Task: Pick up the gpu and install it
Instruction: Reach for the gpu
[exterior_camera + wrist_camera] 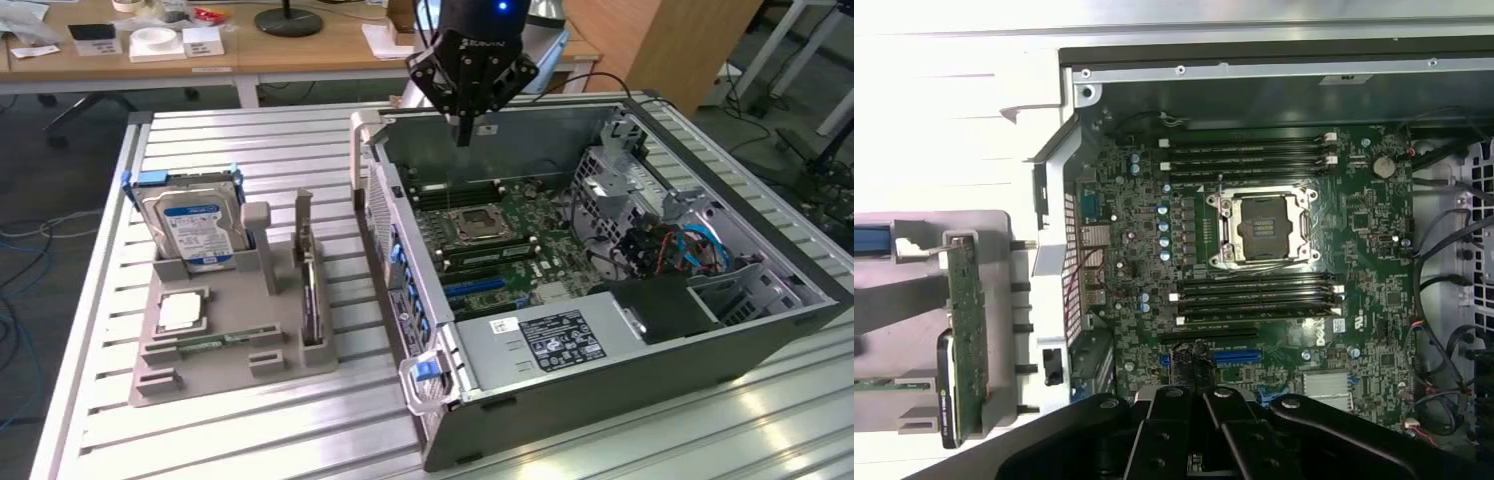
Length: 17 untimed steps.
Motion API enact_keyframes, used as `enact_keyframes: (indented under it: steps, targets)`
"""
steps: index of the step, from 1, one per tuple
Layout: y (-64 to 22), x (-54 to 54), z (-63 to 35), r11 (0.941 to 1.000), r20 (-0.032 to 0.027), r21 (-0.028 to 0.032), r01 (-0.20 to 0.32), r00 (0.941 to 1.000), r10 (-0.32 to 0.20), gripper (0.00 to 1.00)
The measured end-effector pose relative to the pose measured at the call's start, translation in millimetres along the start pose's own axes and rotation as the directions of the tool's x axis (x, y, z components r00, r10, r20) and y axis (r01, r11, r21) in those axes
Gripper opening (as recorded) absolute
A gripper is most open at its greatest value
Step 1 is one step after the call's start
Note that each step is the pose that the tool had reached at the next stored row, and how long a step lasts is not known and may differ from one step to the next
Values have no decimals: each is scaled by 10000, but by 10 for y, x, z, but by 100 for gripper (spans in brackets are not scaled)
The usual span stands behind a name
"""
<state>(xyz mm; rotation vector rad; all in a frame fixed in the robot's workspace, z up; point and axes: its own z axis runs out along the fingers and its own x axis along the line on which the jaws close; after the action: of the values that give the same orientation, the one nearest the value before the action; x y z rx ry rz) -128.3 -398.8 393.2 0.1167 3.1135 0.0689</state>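
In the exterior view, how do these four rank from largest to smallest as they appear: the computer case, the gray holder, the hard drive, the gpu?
1. computer case
2. gray holder
3. hard drive and gpu: unsure, because the gpu stands edge-on to the camera.

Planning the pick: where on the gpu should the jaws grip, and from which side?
The gpu stands on edge in the gray holder, so probably come from above and pinch its upper edge across the two flat faces.
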Motion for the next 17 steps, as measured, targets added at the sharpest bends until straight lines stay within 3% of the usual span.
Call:
enact_keyframes:
  steps: [6, 17]
  targets:
    - [-7, 89, -2, 10000, 0, 0, 1, 10000, -1, 11]
    - [-26, 351, -7, 10000, 9, 0, 1, 10000, -1, 11]
